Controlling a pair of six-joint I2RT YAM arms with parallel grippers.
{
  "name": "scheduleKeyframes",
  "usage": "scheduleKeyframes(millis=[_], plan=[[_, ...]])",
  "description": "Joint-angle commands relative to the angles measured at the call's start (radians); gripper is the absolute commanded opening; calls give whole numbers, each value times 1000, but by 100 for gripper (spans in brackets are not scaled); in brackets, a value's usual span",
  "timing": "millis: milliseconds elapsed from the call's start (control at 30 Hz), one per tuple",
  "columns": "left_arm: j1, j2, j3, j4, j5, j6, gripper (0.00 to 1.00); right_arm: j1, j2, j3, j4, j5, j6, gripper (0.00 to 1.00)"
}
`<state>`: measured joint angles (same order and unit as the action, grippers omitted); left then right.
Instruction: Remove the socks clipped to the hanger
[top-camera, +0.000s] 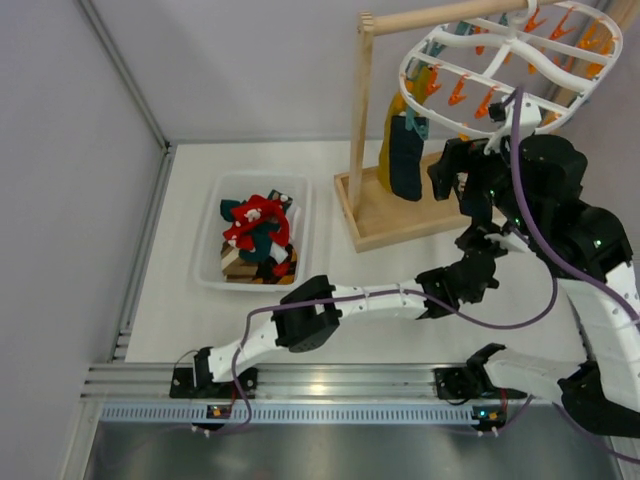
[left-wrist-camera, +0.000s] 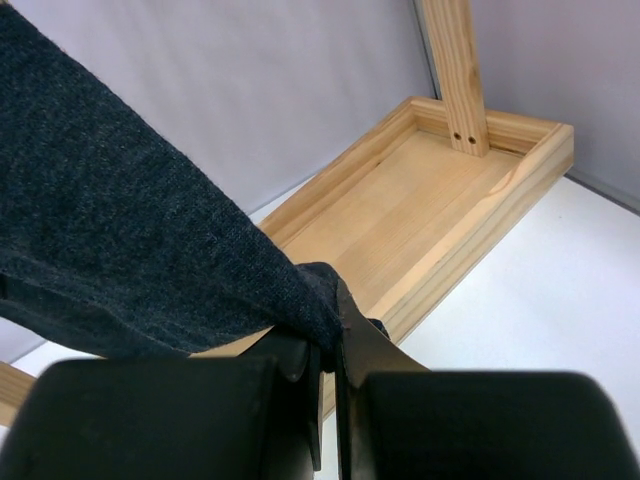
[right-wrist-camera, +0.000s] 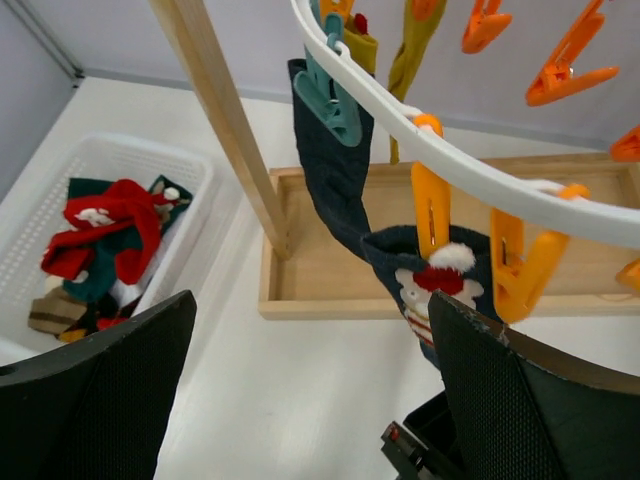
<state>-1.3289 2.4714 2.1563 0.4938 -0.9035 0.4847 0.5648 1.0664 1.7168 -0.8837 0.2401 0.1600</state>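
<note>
L gripper (left-wrist-camera: 330, 345) clamped on dark sock (left-wrist-camera: 130, 220) edge; R gripper (right-wrist-camera: 312, 320) fingers wide apart, holding nothing.
Sock is pinned up at hanger (right-wrist-camera: 400, 115) rim, above wooden tray (left-wrist-camera: 420, 210). Looks soft, light, stretchy. Prob best to pinch low and tug down.
</note>
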Motion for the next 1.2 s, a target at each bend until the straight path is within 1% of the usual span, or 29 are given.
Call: scheduleKeyframes(millis=[0, 133, 167, 367, 467, 567, 767, 933, 967, 1033, 1167], plan=[[-16, 32, 65, 14, 26, 54, 0, 14, 52, 63, -34, 105, -42, 93], [-16, 69, 91, 14, 38, 83, 0, 15, 87, 70, -23, 168, -51, 89], [-16, 78, 117, 14, 32, 103, 0, 14, 95, 66, -23, 223, -45, 88], [-16, 132, 155, 14, 52, 176, 0, 20, 110, 27, 6, 379, -46, 80], [-16, 138, 160, 14, 71, 187, 0, 47, 139, 33, 3, 517, -59, 79], [-15, 141, 165, 14, 77, 189, 0, 73, 159, 30, 8, 570, -65, 78], [-12, 136, 165, 15, 86, 192, 0, 124, 205, -2, 55, 735, -97, 76], [-7, 129, 163, 15, 84, 187, 0, 126, 198, -62, 172, 812, -151, 73], [-6, 124, 160, 15, 86, 183, 0, 126, 198, -77, 211, 838, -196, 72], [-6, 118, 155, 15, 94, 177, 0, 126, 205, -91, 245, 863, -224, 71], [-6, 83, 119, 15, 106, 143, 0, 126, 211, -149, 374, 923, -316, 69]])
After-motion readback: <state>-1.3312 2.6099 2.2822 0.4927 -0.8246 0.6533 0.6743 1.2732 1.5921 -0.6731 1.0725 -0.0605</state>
